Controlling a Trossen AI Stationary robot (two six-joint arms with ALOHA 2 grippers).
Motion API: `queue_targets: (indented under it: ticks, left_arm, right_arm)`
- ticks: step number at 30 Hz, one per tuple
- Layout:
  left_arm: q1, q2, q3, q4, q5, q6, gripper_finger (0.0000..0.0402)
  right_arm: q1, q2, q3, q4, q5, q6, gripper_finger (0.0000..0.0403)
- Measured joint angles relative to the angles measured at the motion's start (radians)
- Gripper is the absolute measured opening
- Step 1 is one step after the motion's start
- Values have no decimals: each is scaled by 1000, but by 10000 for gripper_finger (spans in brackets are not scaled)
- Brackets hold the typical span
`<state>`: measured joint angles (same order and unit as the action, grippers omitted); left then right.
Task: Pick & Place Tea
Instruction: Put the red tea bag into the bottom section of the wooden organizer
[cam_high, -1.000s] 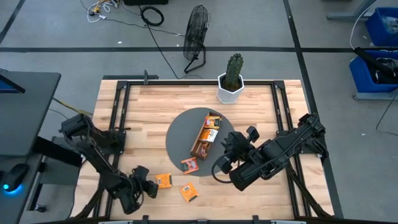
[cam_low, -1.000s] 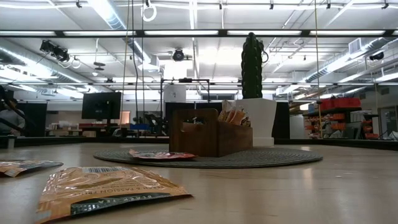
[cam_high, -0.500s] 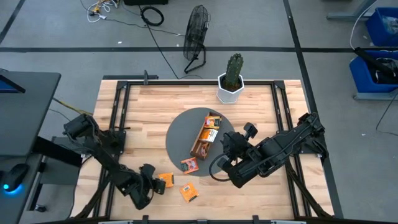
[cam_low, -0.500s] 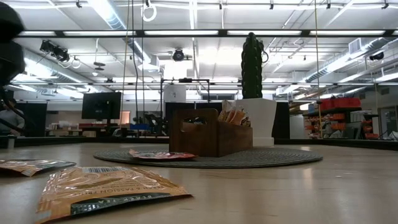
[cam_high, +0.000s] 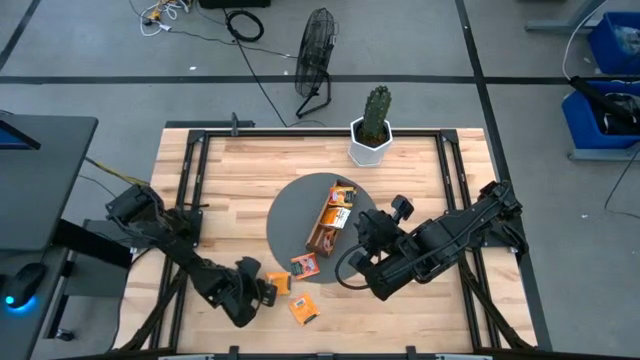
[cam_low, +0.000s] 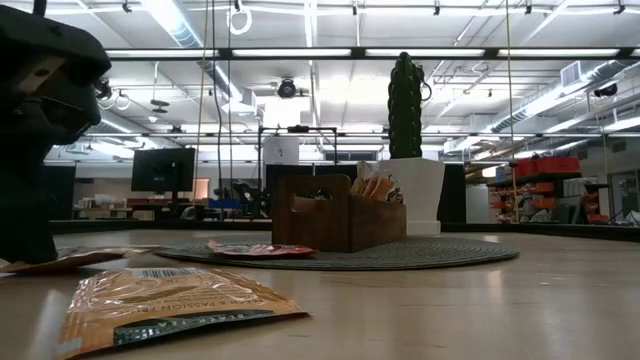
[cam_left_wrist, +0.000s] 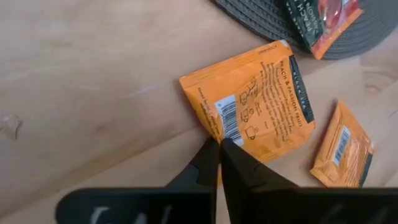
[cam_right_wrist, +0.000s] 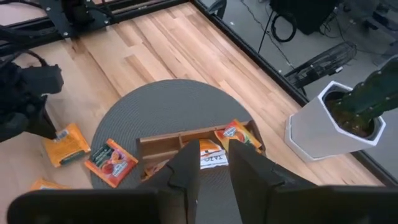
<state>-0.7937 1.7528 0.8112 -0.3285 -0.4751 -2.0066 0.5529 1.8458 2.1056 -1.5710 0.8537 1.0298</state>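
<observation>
Three tea sachets lie loose. An orange one (cam_left_wrist: 255, 99) is flat on the wood at the near left, and my left gripper (cam_left_wrist: 219, 146) stands shut at its edge. A second orange one (cam_high: 303, 308) lies nearer the front. A red-printed one (cam_high: 304, 265) rests on the round grey mat (cam_high: 290, 220). The wooden tray (cam_high: 332, 218) stands on the mat with more sachets upright in it. My right gripper (cam_right_wrist: 214, 163) hangs high over the tray with nothing between its fingers. My left gripper pinches the orange sachet's edge beside the barcode (cam_left_wrist: 222, 127) between its two fingertips. The fingers slant down from the table's left. The rest of the sachet lies flat on the wood. My right gripper is part open and empty, clear of the table.
A cactus in a white pot (cam_high: 372, 125) stands at the far edge behind the mat. Black frame rails (cam_high: 190, 180) run along the table's left and right sides. Bare wood lies left of the mat.
My left gripper has gone toward the table's right edge and slightly down onto the orange sachet, and its fingers have shut at that sachet's edge. The sachet has slid a little toward the mat. My right gripper has stayed in place and rolled slightly.
</observation>
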Motion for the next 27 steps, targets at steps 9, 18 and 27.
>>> queue_targets:
  ticks: [9, 18, 27]
  left_arm:
    - [-11, -30, -7, 95, -71, 71, 3]
    - [-10, -137, -5, 194, -151, 233, 2]
    - [39, -267, -3, 437, -189, 520, 2]
  right_arm:
    - [0, 0, 0, 6, 3, 5, 90]
    - [-2, 0, 0, 33, 20, -42, 90]
    - [-9, 0, 0, 157, -28, -256, 90]
